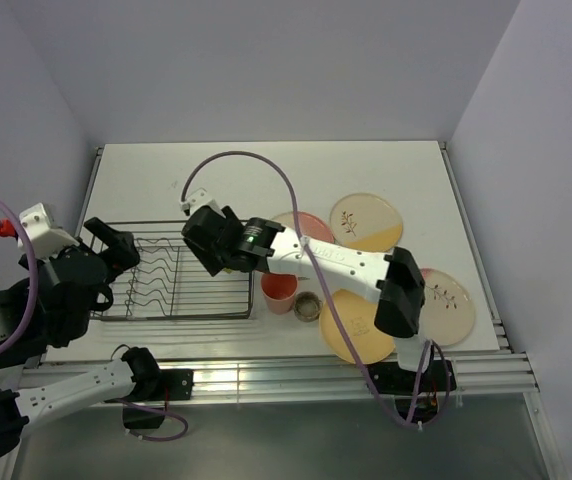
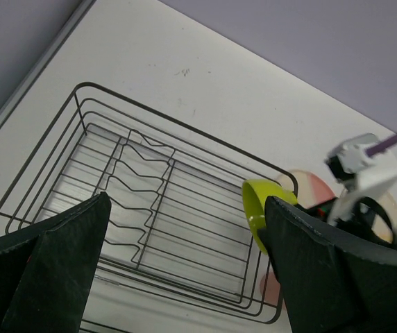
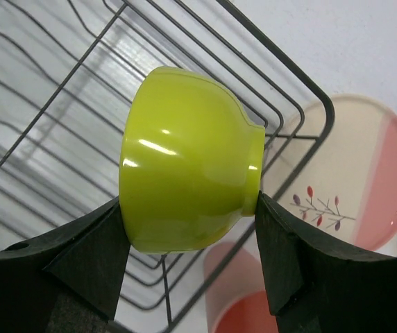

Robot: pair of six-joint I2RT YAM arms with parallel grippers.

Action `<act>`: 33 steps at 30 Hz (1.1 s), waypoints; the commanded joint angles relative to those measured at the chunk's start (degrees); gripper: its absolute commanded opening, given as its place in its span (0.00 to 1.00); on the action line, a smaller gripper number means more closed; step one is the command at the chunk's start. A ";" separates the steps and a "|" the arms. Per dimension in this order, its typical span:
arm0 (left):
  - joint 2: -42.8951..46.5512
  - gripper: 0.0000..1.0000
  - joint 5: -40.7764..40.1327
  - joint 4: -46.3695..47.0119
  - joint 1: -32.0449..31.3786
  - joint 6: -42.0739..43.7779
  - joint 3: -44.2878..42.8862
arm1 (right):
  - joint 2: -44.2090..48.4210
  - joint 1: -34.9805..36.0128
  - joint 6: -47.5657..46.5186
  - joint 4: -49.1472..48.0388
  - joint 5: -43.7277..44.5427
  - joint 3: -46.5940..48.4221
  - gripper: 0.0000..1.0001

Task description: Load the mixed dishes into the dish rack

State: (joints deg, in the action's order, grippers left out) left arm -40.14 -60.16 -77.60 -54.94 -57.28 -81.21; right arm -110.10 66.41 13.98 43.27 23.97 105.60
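Note:
My right gripper (image 3: 188, 208) is shut on the yellow-green bowl (image 3: 184, 187), held on its side over the right end of the dish rack (image 3: 80, 90). In the top view the right gripper (image 1: 206, 245) hides the bowl above the empty rack (image 1: 181, 285). The left wrist view shows the bowl (image 2: 257, 208) at the rack's right end (image 2: 150, 201). My left gripper (image 1: 114, 265) is open and empty at the rack's left end. A pink cup (image 1: 279, 293) and a tiny grey-brown cup (image 1: 308, 307) stand just right of the rack.
Plates lie flat on the table right of the rack: a cream-and-pink one (image 1: 301, 225) partly under my right arm, a cream one with a sprig (image 1: 366, 220), a yellow-orange one (image 1: 361, 330) and a pink one (image 1: 448, 305) near the table's right edge.

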 commanded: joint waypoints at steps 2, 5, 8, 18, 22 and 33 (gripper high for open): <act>-0.90 0.99 2.50 -1.06 0.27 1.11 -0.09 | -5.73 0.82 -2.72 -3.19 8.11 6.02 0.00; -0.38 0.99 3.91 -0.62 0.27 0.76 -0.18 | -9.16 1.17 -2.99 -2.57 11.44 8.12 0.00; -0.03 0.99 5.49 -0.88 0.27 0.68 -0.44 | -12.58 2.05 -4.22 -1.61 16.45 10.58 0.00; 1.03 0.99 9.18 -0.79 0.27 0.15 0.88 | -18.39 4.34 -8.53 -2.92 25.52 11.38 0.00; 1.12 0.99 9.10 -0.71 0.27 1.20 0.35 | -21.72 5.30 -8.62 -1.96 25.95 13.22 0.03; 1.91 0.99 9.01 -0.97 0.27 1.47 0.70 | -24.19 7.06 -8.26 -0.64 29.12 13.32 0.28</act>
State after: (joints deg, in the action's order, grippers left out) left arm -38.92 -51.53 -77.52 -54.94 -56.42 -80.58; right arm -133.23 72.93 4.97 42.19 50.37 116.68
